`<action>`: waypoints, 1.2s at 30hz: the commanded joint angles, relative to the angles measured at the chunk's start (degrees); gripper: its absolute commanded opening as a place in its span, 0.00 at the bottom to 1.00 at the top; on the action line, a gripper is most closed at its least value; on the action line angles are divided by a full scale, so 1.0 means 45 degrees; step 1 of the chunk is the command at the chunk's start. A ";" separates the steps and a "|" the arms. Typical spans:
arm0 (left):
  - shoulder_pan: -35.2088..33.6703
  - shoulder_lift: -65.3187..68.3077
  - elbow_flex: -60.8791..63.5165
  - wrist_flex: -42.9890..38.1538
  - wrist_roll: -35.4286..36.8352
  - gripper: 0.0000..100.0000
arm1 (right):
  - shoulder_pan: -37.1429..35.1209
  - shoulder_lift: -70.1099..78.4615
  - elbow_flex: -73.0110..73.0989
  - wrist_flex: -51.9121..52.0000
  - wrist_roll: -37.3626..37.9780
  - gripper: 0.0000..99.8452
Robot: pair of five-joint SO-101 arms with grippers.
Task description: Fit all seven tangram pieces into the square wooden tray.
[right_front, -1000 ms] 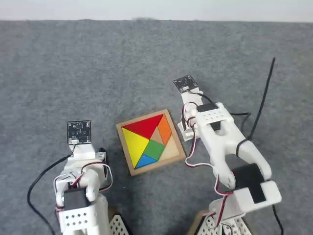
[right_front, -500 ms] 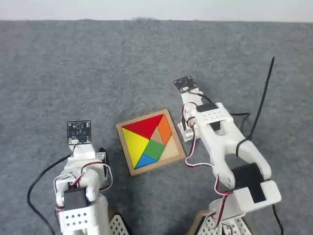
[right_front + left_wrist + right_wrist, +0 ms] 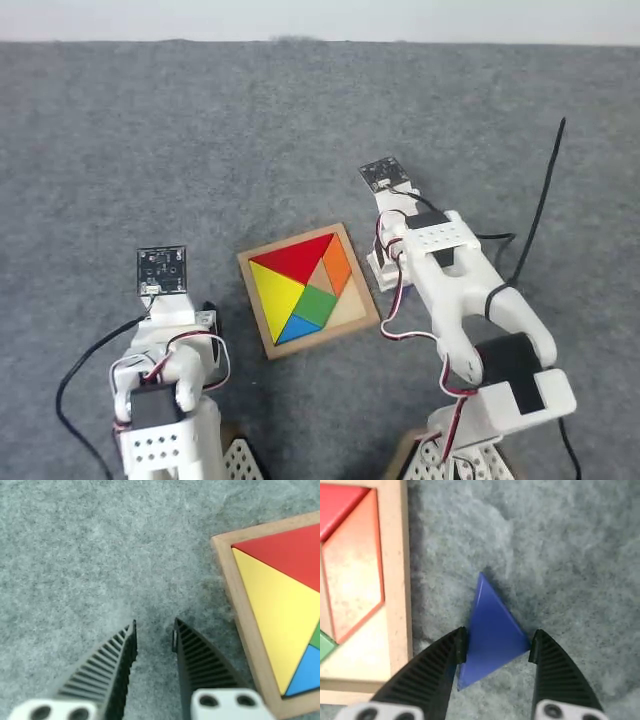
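Note:
The square wooden tray (image 3: 255, 306) lies at the table's middle, holding red (image 3: 295, 258), yellow (image 3: 272, 295), green (image 3: 318, 303), light blue (image 3: 297, 328) and orange (image 3: 338, 265) pieces. Bare wood (image 3: 360, 650) shows at its corner nearest the right arm. A dark blue triangle (image 3: 490, 615) lies flat on the carpet just outside the tray's rim (image 3: 395, 580). My right gripper (image 3: 497, 637) is shut on it, one fingertip against each side. My left gripper (image 3: 155, 625) is open over bare carpet, a short way from the tray's corner (image 3: 242, 625).
Grey carpet covers the whole table, with wide free room beyond the tray. A black cable (image 3: 535, 210) runs along the right arm's far side. The two arm bases stand at the near edge.
The right arm's wrist has shifted slightly to the right and nearer. The left arm and the tray have stayed still.

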 commanded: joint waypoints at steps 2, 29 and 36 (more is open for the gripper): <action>-0.0059 -0.0176 -0.0068 0.0020 -0.0059 0.11 | 0.0186 -0.0147 -0.0059 -0.0107 -0.0293 0.21; -0.0059 -0.0176 -0.0068 0.0020 -0.0059 0.11 | 0.0186 -0.0049 -0.0137 0.0400 -0.0234 0.21; -0.0059 -0.0176 -0.0068 0.0020 -0.0059 0.11 | 0.0205 -0.0049 -0.0137 0.0420 -0.0274 0.21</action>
